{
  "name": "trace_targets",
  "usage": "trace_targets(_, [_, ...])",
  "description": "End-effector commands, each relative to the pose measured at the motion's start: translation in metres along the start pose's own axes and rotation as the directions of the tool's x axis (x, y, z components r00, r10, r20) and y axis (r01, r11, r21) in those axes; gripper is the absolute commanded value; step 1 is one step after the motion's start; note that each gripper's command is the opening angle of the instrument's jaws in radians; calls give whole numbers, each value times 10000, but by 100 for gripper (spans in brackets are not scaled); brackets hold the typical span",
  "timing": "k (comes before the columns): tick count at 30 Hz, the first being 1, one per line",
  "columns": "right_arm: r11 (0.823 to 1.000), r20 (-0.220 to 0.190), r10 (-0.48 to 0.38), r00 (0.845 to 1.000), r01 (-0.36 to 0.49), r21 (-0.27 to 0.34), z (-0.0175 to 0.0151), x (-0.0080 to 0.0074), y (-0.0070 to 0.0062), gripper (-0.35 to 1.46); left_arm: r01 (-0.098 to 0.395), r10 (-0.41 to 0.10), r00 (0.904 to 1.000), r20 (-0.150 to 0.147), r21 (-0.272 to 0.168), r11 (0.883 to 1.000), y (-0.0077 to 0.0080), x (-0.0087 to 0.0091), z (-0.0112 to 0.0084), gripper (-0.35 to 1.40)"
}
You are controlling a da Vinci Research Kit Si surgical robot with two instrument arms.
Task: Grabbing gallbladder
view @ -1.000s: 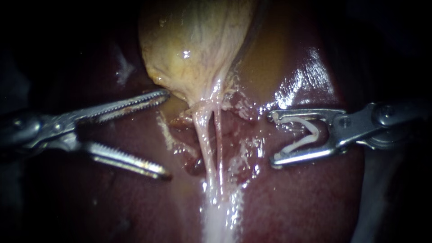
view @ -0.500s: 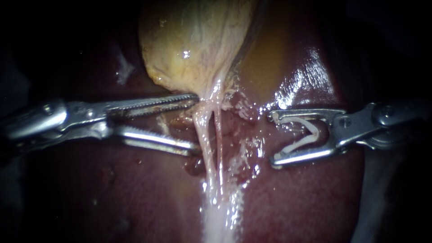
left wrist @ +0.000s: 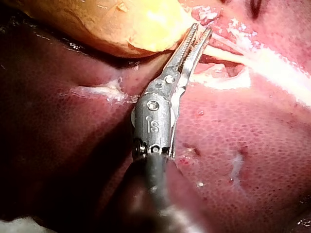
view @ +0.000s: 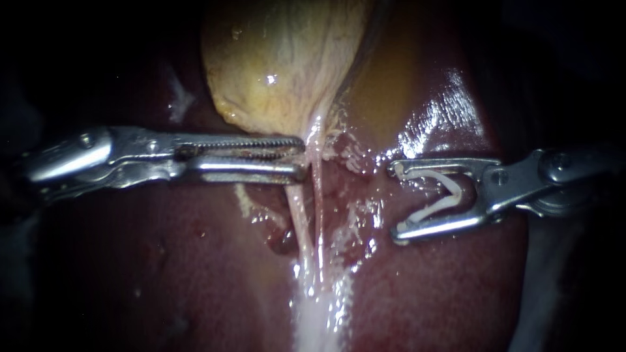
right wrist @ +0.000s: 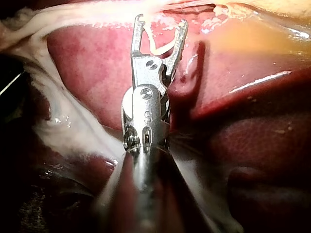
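Left instrument's end effector (view: 303,155) advanced, pinching gallbladder (view: 280,65), long axis vertical, neck downward

Two instruments (view: 301,156) (view: 394,201), one clip (view: 450,195), one gallbladder (view: 280,58), one liver (view: 443,280), two tubes (view: 297,215) (view: 319,215).

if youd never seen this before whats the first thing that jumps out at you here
The yellowish gallbladder stands out at the top middle of the endoscope view against the dark red liver, narrowing into pale strands that run down the middle. My left instrument reaches in level to that narrow lower end. My right instrument sits apart on the other side, holding a white clip between its wide-spread jaws.
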Motion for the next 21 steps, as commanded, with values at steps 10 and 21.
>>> trace_targets(10, [10000, 0, 1, 10000, -1, -1, 0, 0, 0, 50, 468, -468, 9979, 441, 19, 9989, 1, -3, -12, -35])
trace_targets(21, [10000, 0, 3, 10000, -3, 0, 0, 1, 0, 50, 642, -645, 9962, 591, 83, 9979, 16, 9, -24, -35])
